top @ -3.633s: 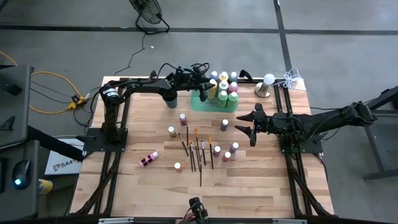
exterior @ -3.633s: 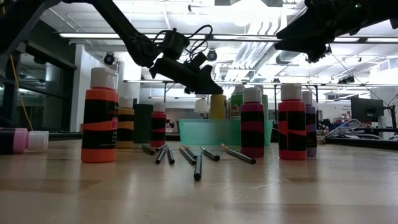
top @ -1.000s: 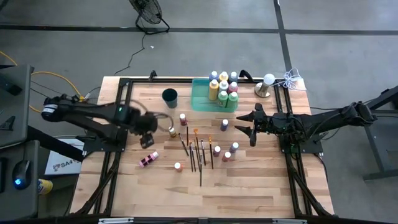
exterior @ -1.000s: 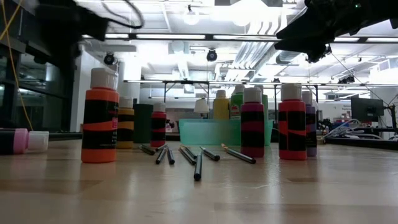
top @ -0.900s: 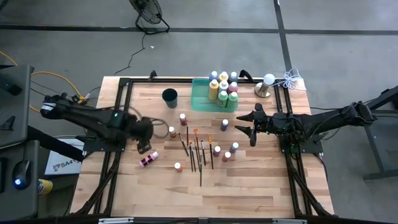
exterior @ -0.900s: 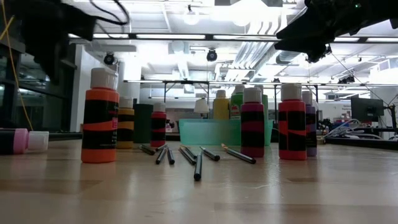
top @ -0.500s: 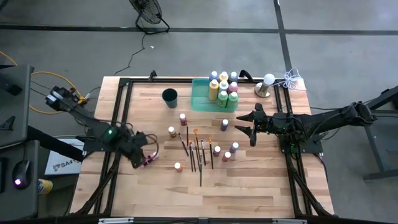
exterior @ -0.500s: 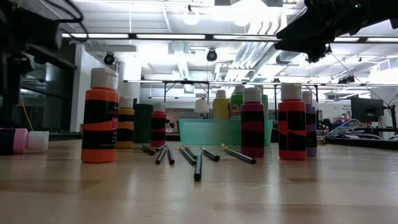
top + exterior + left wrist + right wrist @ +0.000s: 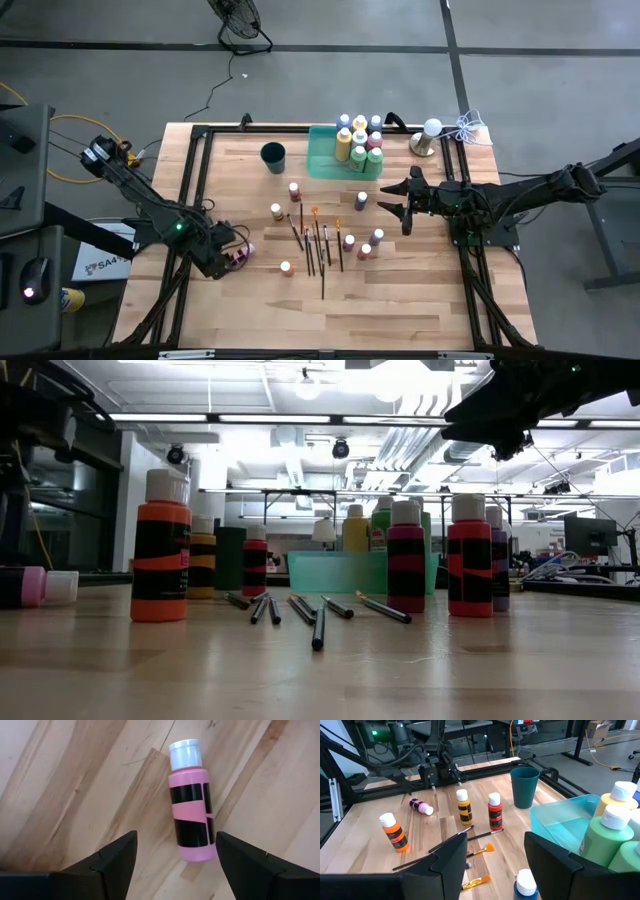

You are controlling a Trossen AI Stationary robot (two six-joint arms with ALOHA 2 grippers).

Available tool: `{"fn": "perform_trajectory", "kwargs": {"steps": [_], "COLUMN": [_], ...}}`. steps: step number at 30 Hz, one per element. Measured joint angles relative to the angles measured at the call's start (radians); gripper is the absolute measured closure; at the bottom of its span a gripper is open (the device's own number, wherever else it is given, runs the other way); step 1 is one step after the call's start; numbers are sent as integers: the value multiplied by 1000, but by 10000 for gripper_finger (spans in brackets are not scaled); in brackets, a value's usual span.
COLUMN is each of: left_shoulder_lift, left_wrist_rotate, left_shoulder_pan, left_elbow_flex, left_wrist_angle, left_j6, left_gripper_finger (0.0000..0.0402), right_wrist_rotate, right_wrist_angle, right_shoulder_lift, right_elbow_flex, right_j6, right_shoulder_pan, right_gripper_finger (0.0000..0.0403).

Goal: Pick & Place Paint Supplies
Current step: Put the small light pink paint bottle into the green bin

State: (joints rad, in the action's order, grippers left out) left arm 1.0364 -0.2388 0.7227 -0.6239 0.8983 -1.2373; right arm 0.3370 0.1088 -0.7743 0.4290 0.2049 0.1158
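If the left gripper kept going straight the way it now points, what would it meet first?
Most likely the pink bottle lying on its side on the table: the open left gripper points at it, though the gap above it is unclear.

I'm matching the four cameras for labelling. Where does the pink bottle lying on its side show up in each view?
High view: pink bottle at the table's left, beside the left pincer.
Low view: at the far left edge, cap pointing right.
Left wrist view: centre right, between the open fingers.
Right wrist view: far off, left of centre.
Shared landmark: the orange bottle nearby, absent only from the left wrist view.
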Motion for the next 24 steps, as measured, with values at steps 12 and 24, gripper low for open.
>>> {"fn": "perform_trajectory", "kwargs": {"steps": [12, 24], "left_shoulder_lift": [94, 223], "left_wrist_rotate": [7, 42], "left_shoulder_pan": [-2, -2], "left_elbow_flex": [0, -1], "left_wrist_angle": [-55, -151], "left_j6": [37, 35], "left_gripper_finger": [137, 137], "right_wrist_rotate": [0, 0], "right_wrist_angle": [1, -2], "right_shoulder_lift": [-2, -2], "right_elbow_flex": [0, 1], "right_j6": [0, 0], "right_shoulder_pan": [0, 0], "right_gripper_finger": [211, 211]}}
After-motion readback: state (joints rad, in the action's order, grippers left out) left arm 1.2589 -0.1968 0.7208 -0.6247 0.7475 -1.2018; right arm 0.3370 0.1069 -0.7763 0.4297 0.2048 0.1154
